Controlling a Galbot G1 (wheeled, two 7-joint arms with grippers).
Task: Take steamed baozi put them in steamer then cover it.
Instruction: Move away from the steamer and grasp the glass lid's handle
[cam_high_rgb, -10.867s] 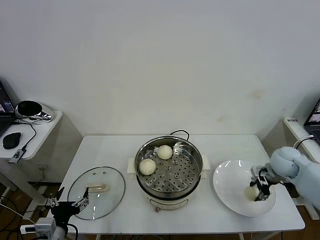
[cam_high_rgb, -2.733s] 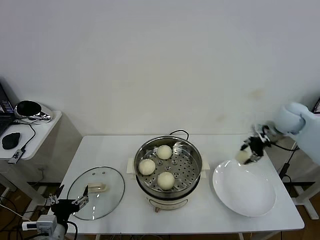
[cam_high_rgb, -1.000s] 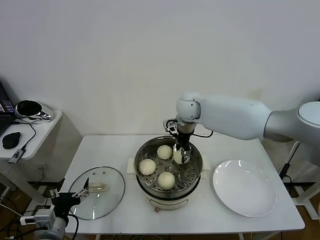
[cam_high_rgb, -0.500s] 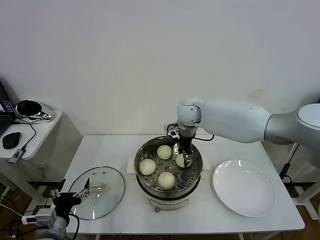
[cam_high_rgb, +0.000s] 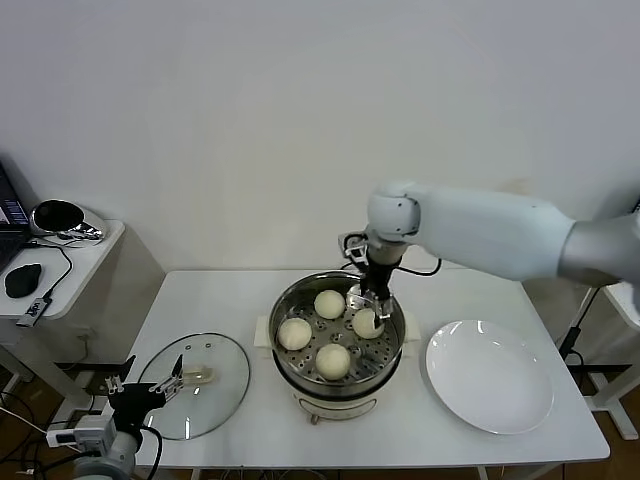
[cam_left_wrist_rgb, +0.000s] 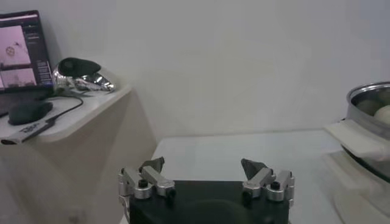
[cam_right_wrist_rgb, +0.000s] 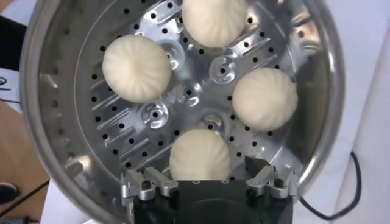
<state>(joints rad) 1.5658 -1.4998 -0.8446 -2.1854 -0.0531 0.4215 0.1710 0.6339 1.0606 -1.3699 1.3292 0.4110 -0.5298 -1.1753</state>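
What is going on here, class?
The right gripper hovers over the steamer, jaws open above the baozi nearest it. All four baozi sit on the perforated tray. The white plate is bare. The cover lies on the table, with the left gripper waiting open at its edge.

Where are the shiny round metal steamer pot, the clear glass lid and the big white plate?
Shiny round steel steamer (cam_high_rgb: 290, 305): head view, on its left rim.
Clear round glass lid (cam_high_rgb: 222, 375): head view, on bare glass near its right side.
Flat white plate (cam_high_rgb: 490, 375): head view, on its bare middle.
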